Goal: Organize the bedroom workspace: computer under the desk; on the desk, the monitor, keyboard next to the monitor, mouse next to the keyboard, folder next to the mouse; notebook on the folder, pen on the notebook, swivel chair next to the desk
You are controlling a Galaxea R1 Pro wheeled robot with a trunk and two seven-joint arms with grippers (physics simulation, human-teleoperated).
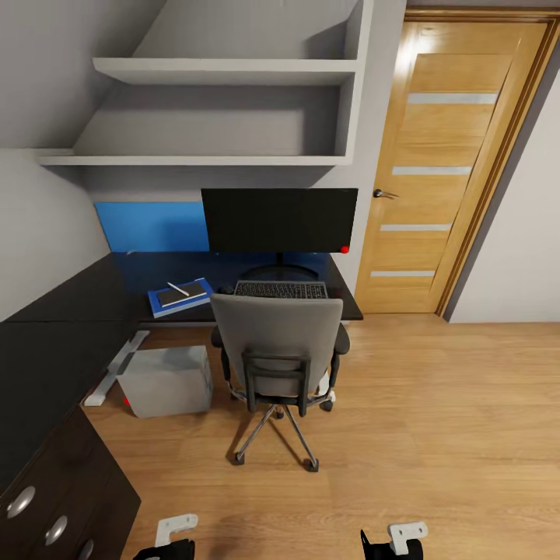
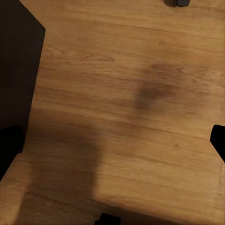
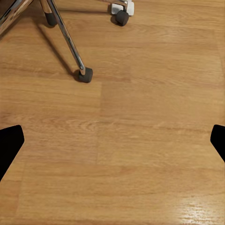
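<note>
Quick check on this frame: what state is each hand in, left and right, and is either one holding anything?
Left hand: open, holding nothing, over the light wood floor.
Right hand: open, holding nothing, over the same floor near the grey swivel chair's chrome base.

A wide black flat monitor [image 1: 279, 221] stands upright at the far edge of the glossy black L-shaped desk [image 1: 54, 334]. The flat black keyboard [image 1: 281, 290] lies just near of it. To their left lies a bright-blue folder [image 1: 180, 298] bearing a grey notebook [image 1: 183, 294] and slim white pen [image 1: 178, 289]. A small dark shape between folder and keyboard may be the mouse. The grey-upholstered swivel chair [image 1: 278, 348] faces the desk; the light-grey box-shaped computer [image 1: 166, 380] sits on the floor to its left, partly beneath the desktop.
</note>
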